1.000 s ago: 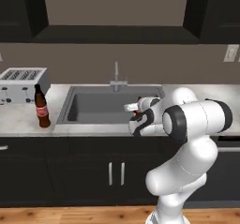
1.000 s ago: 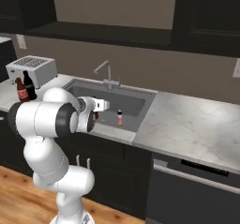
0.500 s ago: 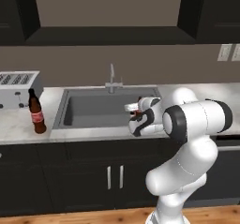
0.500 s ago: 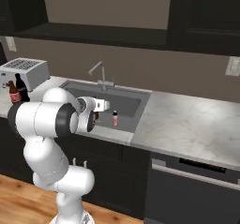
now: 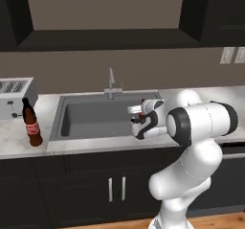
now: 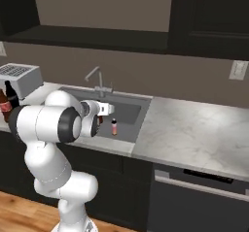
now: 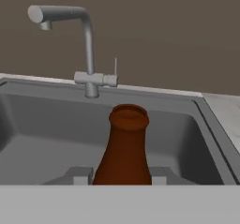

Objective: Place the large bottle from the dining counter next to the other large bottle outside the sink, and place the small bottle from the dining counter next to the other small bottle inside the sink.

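The sink (image 5: 91, 118) looks like dull grey metal, and its tap (image 7: 86, 54) is smooth metal too — a bit shinier. The counter (image 6: 194, 129) is pale stone with soft grey streaks, the floor (image 6: 19, 207) is warm wood, and the cupboards (image 5: 91, 185) are flat black. The brown bottle (image 7: 124, 148) looks smooth — like glass or plastic.

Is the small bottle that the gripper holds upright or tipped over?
Upright. In the hand view the small bottle stands between the fingers, its neck and open mouth pointing up, parallel to the faucet above the sink.
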